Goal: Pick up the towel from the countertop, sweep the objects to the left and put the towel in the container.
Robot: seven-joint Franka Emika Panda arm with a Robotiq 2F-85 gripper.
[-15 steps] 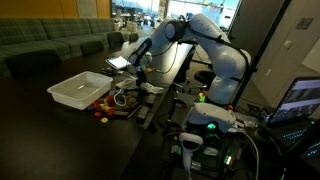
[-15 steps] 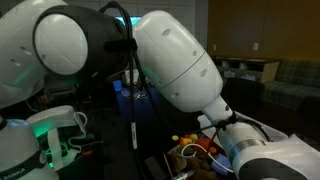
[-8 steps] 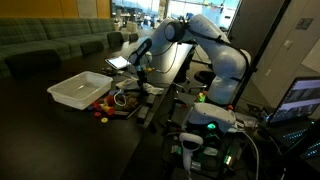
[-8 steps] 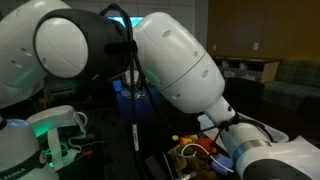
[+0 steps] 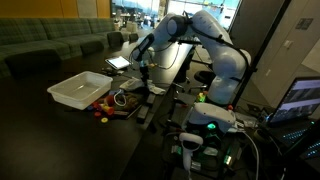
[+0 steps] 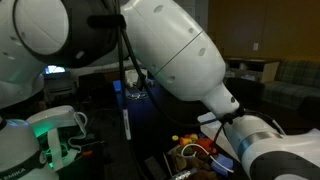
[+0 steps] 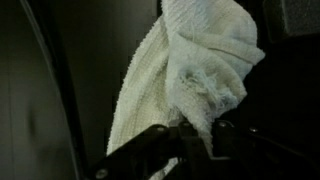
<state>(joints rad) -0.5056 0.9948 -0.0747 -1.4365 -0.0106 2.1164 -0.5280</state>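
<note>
White terry cloth fills the wrist view: the towel point(image 7: 190, 70) is seen pinched at one bunched corner between the fingers of the gripper point(image 7: 197, 135), which is judged to be clamped on it. The rest of the cloth is drawn out in a long fold away from the fingertips, so its long axis runs straight out from the jaws rather than across them. In an exterior view the towel itself can be made out under the gripper.

In an exterior view the gripper point(image 5: 142, 70) is held above the countertop point(image 5: 40, 130), near the container point(image 5: 70, 97) but not over it. A small cluster of red and yellow objects point(image 5: 100, 110) lies just beside the container's corner, on the side facing the arm. The coming sweep is therefore judged to depend on the towel being lowered onto the surface on the far side of that cluster from the container.

The countertop is dark and glossy. Beyond the container a green sofa point(image 5: 50, 40) and bright windows are seen, and a lit laptop point(image 5: 118, 62) stands at the right, in the foreground.
</note>
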